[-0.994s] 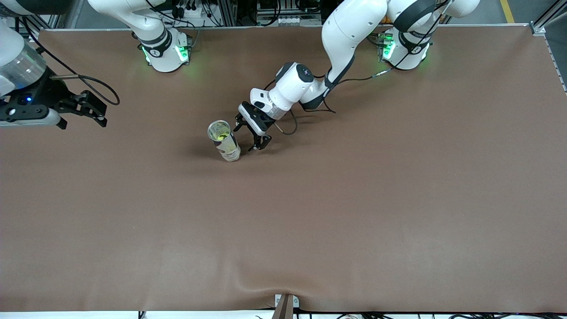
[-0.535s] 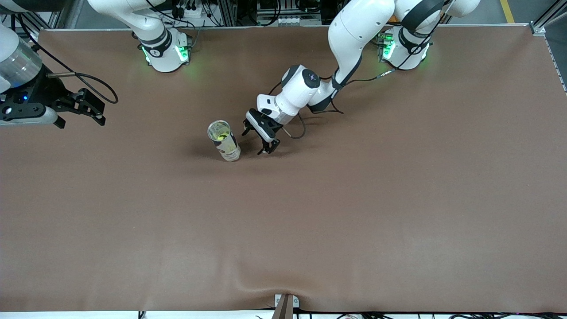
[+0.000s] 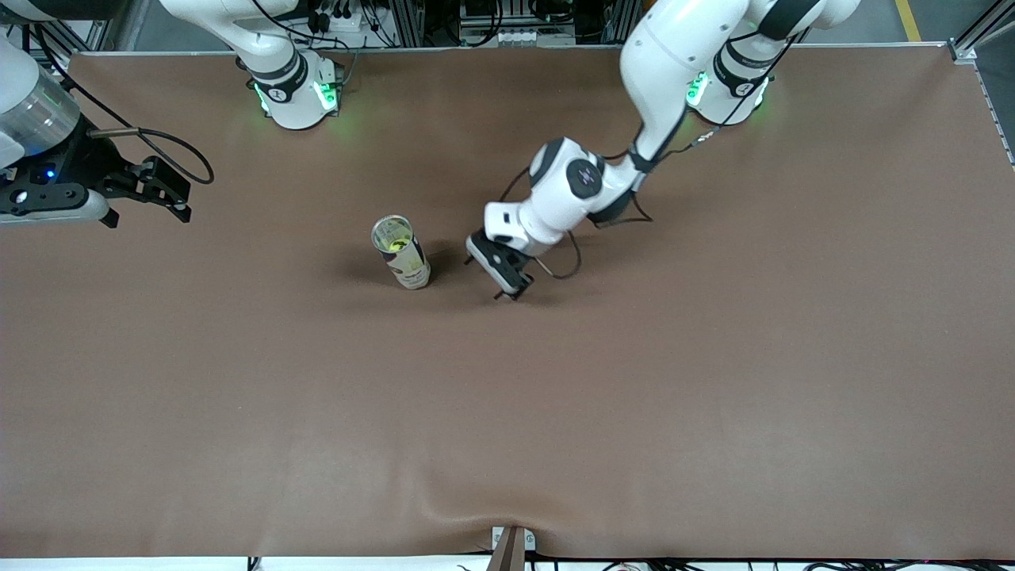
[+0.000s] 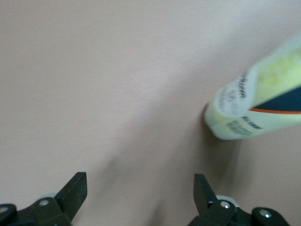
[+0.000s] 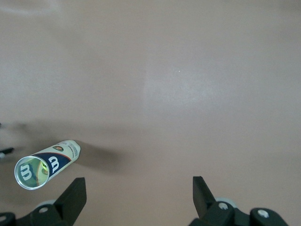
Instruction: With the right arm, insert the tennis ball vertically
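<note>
Low over the brown table (image 3: 634,396), just beside the ball can toward the left arm's end: the left gripper (image 3: 499,277), fingers (image 4: 75,190) spread apart and holding nothing. At mid-table, standing upright with its mouth open and a yellow-green tennis ball (image 3: 394,237) visible inside: the clear ball can (image 3: 401,252), untouched by either arm. Up in the air over the table's edge at the right arm's end, well apart from the can: the right gripper (image 3: 170,198), likewise spread wide and empty.
</note>
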